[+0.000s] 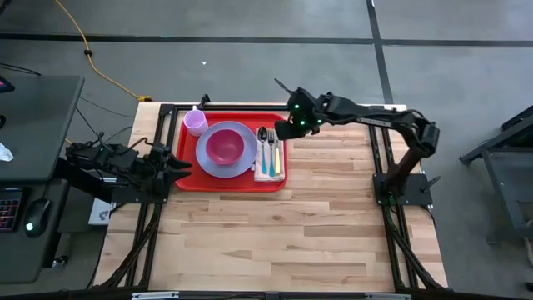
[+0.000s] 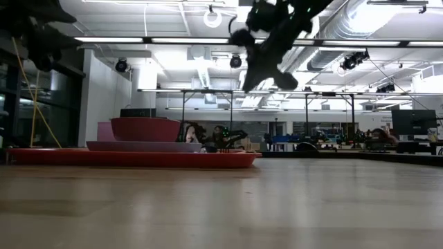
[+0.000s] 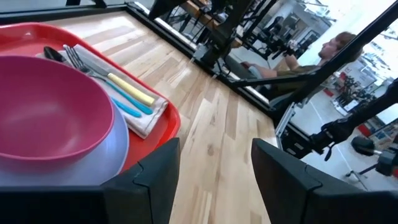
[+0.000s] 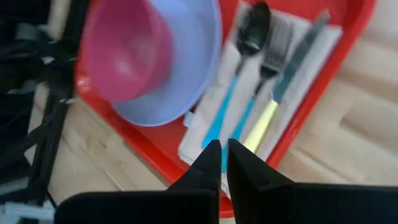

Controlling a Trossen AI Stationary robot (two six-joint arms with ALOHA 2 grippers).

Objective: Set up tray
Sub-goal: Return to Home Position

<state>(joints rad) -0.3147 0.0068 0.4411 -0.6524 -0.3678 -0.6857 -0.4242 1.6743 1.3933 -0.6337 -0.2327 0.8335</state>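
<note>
High view: right end effector (image 1: 283,129) hovers above the tray (image 1: 229,184) edge.

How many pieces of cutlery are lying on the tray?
3, side by side on the napkin: the blue spoon nearest the plate, the blue fork in the middle, the yellow knife farthest from it. None seems hidden.

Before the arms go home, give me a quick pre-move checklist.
1. Right gripper shut, empty: ok.
2. Right gripper hangs above the tray, not touching it: ok.
3. Spoon, fork and knife side by side on the napkin: ok.
4. Bowl on the plate, plate on the tray: ok.
5. Left gripper open, empty: ok.
6. Left gripper clear of the tray's rim: ok.
</note>
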